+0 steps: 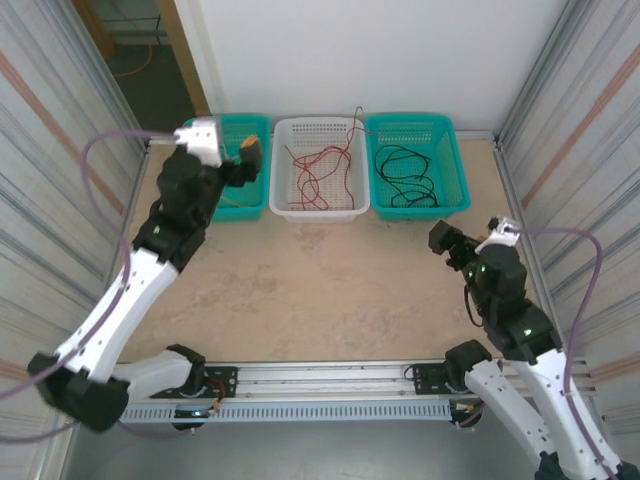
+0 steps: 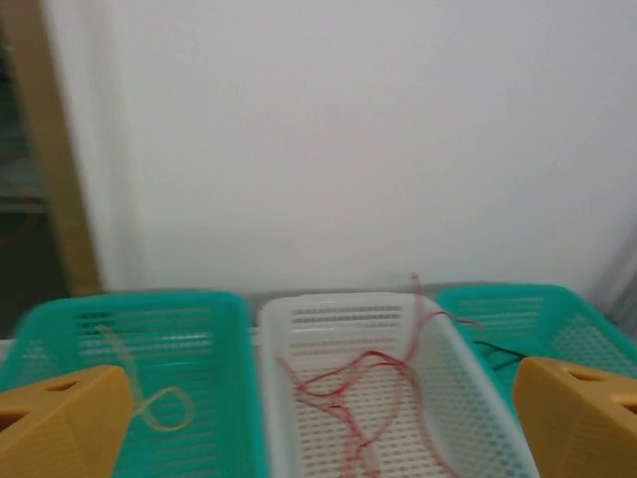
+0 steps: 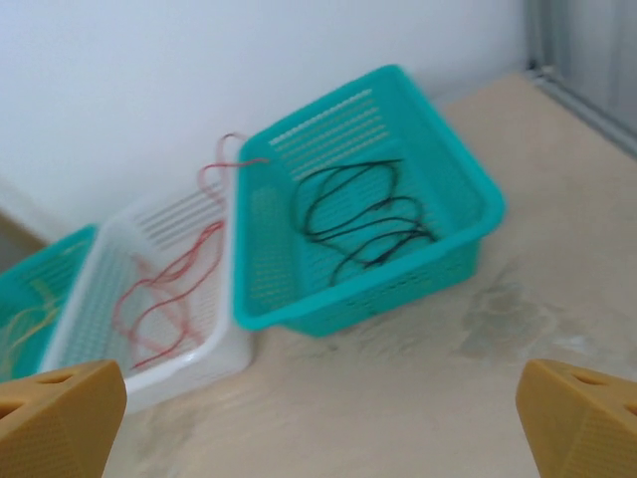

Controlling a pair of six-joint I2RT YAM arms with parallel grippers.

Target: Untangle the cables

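Observation:
The cables lie apart in three baskets along the back wall. A red cable [image 1: 322, 170] curls in the white basket [image 1: 281, 175], with one end sticking up over its back right corner. A black cable [image 1: 405, 178] is coiled in the right teal basket [image 1: 456, 170]. A thin yellow cable [image 2: 151, 400] lies in the left teal basket [image 2: 119, 304]. My left gripper [image 1: 246, 160] hovers open over the left teal basket, nothing between its orange fingers [image 2: 60, 423]. My right gripper [image 1: 450, 240] stands open and empty above bare table, in front of the right teal basket [image 3: 398, 289].
Corrugated side walls close in the table on the left and right, and a white wall stands behind the baskets. The beige tabletop [image 1: 320, 280] stretches between the baskets and the arm rail [image 1: 320, 385] at the near edge.

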